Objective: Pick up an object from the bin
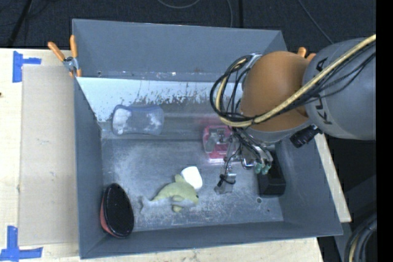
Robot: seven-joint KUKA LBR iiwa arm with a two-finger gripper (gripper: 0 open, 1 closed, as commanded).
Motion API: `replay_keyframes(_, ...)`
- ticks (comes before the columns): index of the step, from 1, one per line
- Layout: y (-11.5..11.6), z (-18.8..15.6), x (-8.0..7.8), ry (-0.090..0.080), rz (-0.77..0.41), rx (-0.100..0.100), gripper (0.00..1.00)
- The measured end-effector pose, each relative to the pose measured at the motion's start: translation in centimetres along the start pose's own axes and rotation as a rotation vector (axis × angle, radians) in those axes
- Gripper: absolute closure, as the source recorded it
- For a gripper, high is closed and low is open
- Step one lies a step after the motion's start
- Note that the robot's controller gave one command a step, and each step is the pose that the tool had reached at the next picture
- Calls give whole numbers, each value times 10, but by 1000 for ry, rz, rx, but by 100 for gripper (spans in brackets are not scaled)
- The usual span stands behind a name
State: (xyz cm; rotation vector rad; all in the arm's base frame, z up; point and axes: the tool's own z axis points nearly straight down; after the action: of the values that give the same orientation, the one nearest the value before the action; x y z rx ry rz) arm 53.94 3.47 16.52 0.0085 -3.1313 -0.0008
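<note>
White lump (192, 177) lies just beside the pincer (224, 184).

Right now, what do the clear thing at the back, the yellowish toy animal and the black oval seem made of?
Clear container: likely thin transparent plastic; the grey bin shows through it. Yellow-green toy animal: matte rubber or plastic, rounded moulded shape; cannot tell which. Black oval: smooth, faintly shiny, probably hard plastic, with a reddish rim.
</note>
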Motion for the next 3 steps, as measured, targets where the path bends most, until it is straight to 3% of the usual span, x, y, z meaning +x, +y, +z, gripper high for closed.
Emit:
replay_keyframes(1, 0, -4, -2, -8, 1, 0, 0)
replay_keyframes(2, 25, 30, 7, -13, -133, 2, 0)
replay_keyframes(3, 54, 44, 22, -1, -206, 0, 0)
